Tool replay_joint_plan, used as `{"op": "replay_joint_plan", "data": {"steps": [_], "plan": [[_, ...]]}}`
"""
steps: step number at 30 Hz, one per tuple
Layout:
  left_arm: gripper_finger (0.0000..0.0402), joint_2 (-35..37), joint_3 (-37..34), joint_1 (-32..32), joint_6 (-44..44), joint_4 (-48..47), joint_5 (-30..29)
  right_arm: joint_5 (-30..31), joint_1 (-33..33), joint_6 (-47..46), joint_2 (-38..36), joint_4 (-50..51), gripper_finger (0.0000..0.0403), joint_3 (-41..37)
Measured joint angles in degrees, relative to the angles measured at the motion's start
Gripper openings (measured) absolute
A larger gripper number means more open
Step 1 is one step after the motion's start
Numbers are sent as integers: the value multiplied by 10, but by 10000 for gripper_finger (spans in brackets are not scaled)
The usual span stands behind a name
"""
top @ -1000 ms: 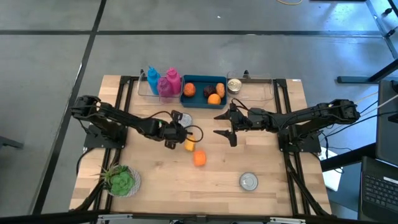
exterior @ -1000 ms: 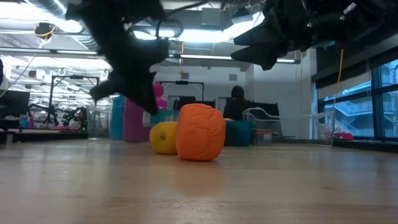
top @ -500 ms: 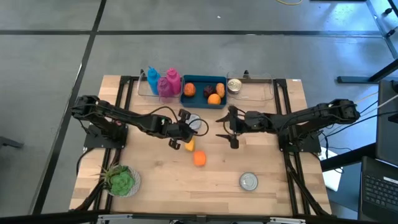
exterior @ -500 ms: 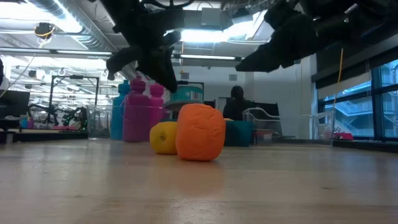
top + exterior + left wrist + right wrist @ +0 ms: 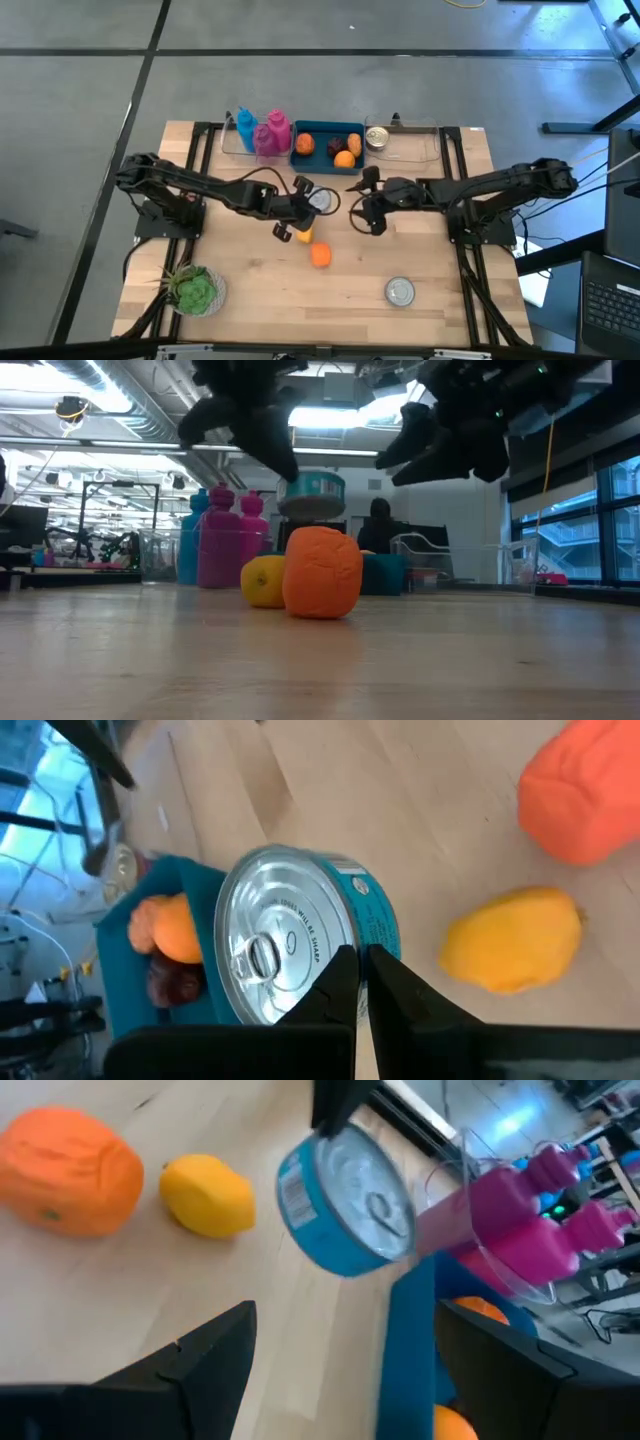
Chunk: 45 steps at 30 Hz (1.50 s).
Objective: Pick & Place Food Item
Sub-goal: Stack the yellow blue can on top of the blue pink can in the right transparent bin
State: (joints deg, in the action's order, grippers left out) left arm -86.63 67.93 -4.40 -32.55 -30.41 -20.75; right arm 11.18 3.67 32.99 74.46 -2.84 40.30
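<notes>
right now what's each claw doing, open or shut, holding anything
Left claw: shut on the rim of the teal-labelled silver tin can, lifted off the table.
Right claw: open, holding nothing, beside the can.

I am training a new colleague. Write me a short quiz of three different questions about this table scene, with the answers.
1. True or false: the left hand holds the can above the table.
2. Which fruit lies beside the lemon: A) the orange, B) a banana, C) a pear?
3. Fill in: the right hand is ____.

Key: 1 true; 2 A; 3 open.
</notes>
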Motion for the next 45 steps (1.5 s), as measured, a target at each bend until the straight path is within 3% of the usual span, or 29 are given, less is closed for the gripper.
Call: {"op": "replay_joint_plan", "data": {"steps": [6,16,31,39,45], "plan": [[1,-8,27,0,-17,-14,6,-14,-2,65,26,57,302,54],[1,-10,27,0,-41,-11,8,-42,5,105,81,60,302,89],[1,-10,27,1,-16,-20,13,-41,7,70,102,55,302,89],[1,8,4,21,127,-49,116,-68,27,79,135,7,302,88],[1,65,-78,74,182,40,171,-80,28,68,136,-10,302,88]]}}
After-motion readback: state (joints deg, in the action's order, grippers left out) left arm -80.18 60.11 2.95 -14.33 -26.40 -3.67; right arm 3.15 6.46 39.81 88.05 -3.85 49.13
